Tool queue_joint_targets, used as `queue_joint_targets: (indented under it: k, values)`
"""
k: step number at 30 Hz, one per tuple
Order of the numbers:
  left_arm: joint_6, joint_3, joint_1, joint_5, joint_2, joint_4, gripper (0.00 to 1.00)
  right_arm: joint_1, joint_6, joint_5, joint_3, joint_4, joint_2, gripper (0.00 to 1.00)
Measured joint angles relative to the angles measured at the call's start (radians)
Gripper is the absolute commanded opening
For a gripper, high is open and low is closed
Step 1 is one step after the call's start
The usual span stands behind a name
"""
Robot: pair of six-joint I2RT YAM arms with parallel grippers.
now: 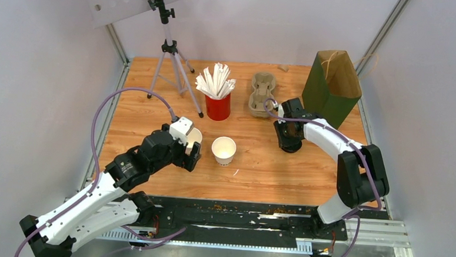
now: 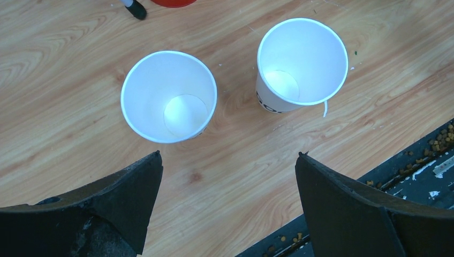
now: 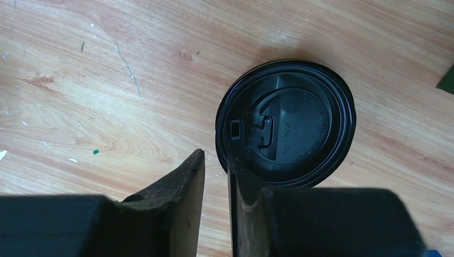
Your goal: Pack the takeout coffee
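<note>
White paper cups, the nearer cup [image 2: 168, 96] and the farther cup [image 2: 302, 61], are found standing open and unlidded on the wooden table [image 1: 270, 172], just ahead of the left gripper [image 2: 229, 156], whose jaws are spread wide and empty. The right gripper [image 3: 215, 156] is seen pinched nearly together on the rim of a black lid [image 3: 286, 123], glossy, round and ridged, lying flat. Nothing is yet lidded or set in the moulded pulp tray [image 1: 261, 94]. Packing is judged barely begun.
</note>
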Motion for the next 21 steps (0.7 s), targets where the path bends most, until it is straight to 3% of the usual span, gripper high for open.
queue_joint_targets:
  k: [15, 21]
  values:
    - [0.002, 0.0, 0.0, -0.002, -0.013, 0.0, 0.97, -0.002, -0.032, -0.002, 0.0, 0.011, 0.025, 0.19]
    - [0.005, 0.0, 0.0, -0.005, -0.013, 0.0, 0.97, -0.004, -0.043, -0.001, 0.0, 0.016, 0.027, 0.0]
